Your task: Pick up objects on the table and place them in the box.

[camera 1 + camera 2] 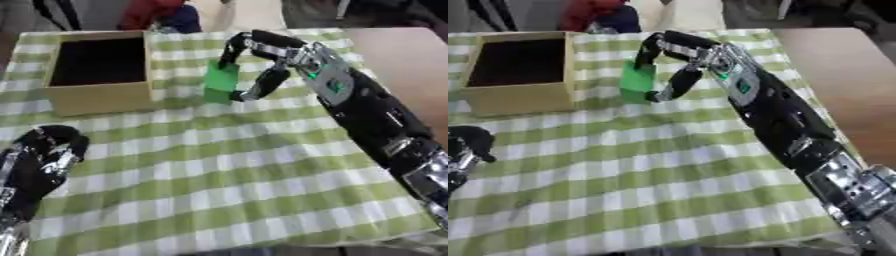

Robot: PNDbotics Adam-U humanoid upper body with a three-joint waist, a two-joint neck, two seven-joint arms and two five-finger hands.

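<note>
A green block point(220, 81) is held upright a little to the right of the box, pinched between the fingers and thumb of my right hand point(262, 55). The right arm reaches in from the lower right across the checked cloth. The cardboard box point(92, 97) stands open at the back left, its dark inside showing nothing I can make out. My left hand point(48, 152) hovers at the lower left edge with curled fingers and holds nothing.
A green and white checked cloth point(219, 170) covers the table. Bare brown tabletop point(407, 55) shows along the right side. Red and dark cloth point(157, 12) is behind the far edge.
</note>
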